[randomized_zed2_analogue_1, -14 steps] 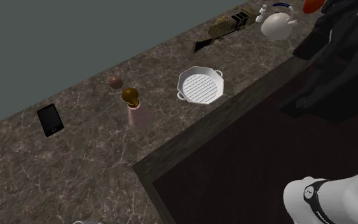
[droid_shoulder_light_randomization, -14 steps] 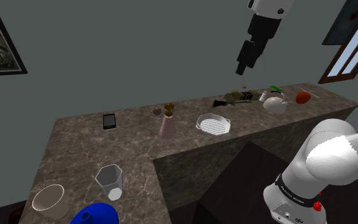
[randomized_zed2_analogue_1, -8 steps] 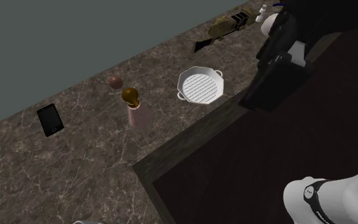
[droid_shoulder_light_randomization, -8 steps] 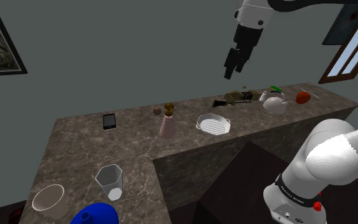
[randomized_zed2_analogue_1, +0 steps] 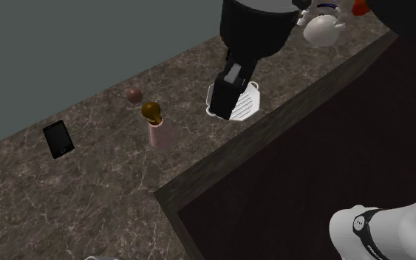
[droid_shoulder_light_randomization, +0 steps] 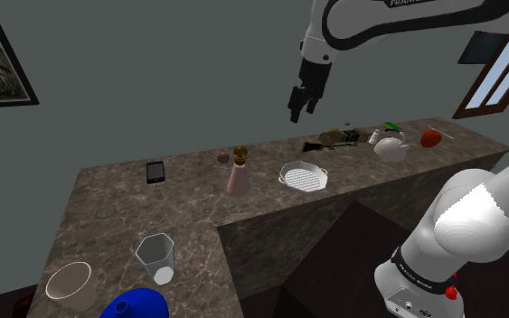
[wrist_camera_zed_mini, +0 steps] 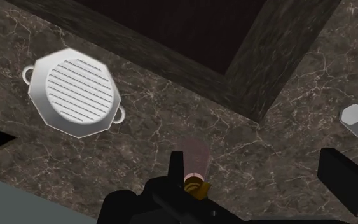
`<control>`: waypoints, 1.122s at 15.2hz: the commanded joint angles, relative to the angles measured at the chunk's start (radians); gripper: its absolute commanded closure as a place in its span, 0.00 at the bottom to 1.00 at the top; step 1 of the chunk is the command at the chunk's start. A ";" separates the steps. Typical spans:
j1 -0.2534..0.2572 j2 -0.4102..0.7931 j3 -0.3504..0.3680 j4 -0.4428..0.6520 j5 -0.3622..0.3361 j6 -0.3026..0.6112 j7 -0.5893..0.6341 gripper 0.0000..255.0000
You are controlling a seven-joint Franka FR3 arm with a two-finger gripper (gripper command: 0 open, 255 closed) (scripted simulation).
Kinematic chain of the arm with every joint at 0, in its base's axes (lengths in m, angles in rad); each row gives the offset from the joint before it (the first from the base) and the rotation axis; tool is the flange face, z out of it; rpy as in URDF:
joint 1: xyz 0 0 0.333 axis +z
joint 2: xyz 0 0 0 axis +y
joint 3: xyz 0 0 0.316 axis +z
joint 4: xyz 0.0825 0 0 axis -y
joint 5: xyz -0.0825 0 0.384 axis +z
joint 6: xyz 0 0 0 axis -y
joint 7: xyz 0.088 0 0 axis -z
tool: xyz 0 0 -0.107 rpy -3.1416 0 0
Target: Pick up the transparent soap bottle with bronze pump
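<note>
So, the counter [droid_shoulder_light_randomization: 108, 212] was an L-shaped slab of dark brown marbled stone with pale veins all over it. The soap bottle [droid_shoulder_light_randomization: 237, 179] stood upright about midway along the far run. It had a tapered, pinkish see-through body and a round bronze pump [droid_shoulder_light_randomization: 240, 153] on top. Just to the shoulder view's right of it sat a white octagonal grill pan [droid_shoulder_light_randomization: 303, 176], ribbed inside, with two little loop handles. A small brown ball [droid_shoulder_light_randomization: 223, 156] lay just beyond the bottle toward the wall, and a flat black phone [droid_shoulder_light_randomization: 155, 172] lay further left. Way off at the right end were a round white teapot [droid_shoulder_light_randomization: 390, 146] and something red [droid_shoulder_light_randomization: 431, 138]. On the near leg stood a faceted clear glass [droid_shoulder_light_randomization: 156, 256], a shallow round bowl [droid_shoulder_light_randomization: 70, 282] and something glossy blue [droid_shoulder_light_randomization: 135, 303].

The white arm [droid_shoulder_light_randomization: 361, 23] reached across the top of the shoulder view and bent down at the wrist. The black gripper [droid_shoulder_light_randomization: 298, 104] hung high over the counter, pointing down, on the pan's side of the bottle. In the wrist view its fingers [wrist_camera_zed_mini: 346, 178] stood well apart, so the hand was wide open with nothing in it. The bottle showed far below, beside one finger but untouched.
</note>
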 commanded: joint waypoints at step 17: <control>-0.012 0.687 -0.020 0.385 0.020 0.254 -0.064 0.00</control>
